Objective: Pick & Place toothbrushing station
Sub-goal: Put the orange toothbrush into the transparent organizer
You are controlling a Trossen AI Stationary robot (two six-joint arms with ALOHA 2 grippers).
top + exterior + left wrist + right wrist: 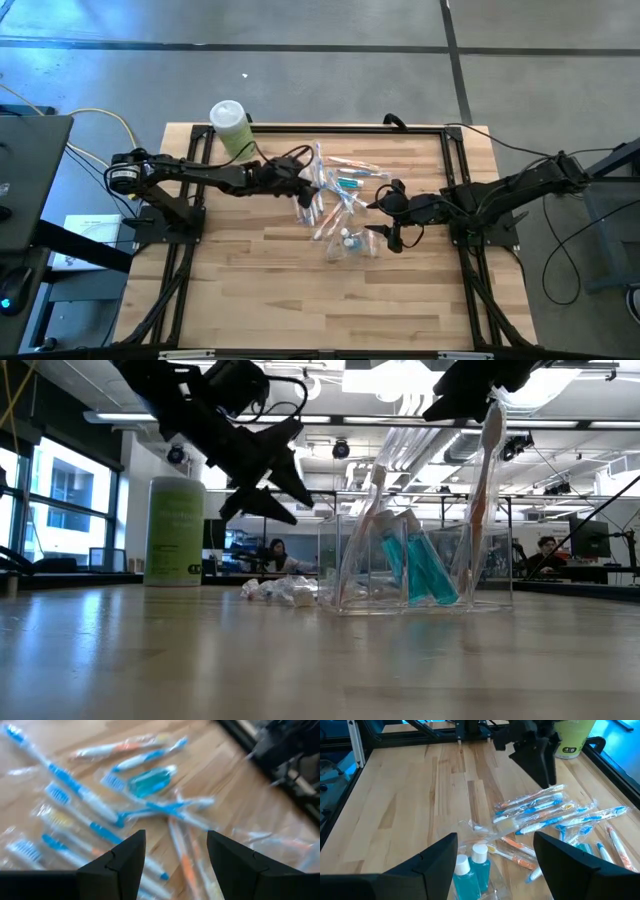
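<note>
high view: the wrapped toothbrushes (335, 185) lie scattered near the middle of the tabletop (250, 290), toward its far edge; the left end effector (303, 186) hovers at their left side and the right end effector (391, 212) at their right.
low view: the clear holder (420, 575) stands upright with teal bottles inside.
wrist views: both end effectors' fingers are spread, gripping nothing.

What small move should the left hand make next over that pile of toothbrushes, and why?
Probably lower straight down onto one wrapped toothbrush. The left hand hangs open above the toothbrushes, gripping nothing, and they lie scattered on the table. The clear holder already has a couple of brushes and two blue bottles in it, with the right hand open above it, so more brushes likely go there.
</note>
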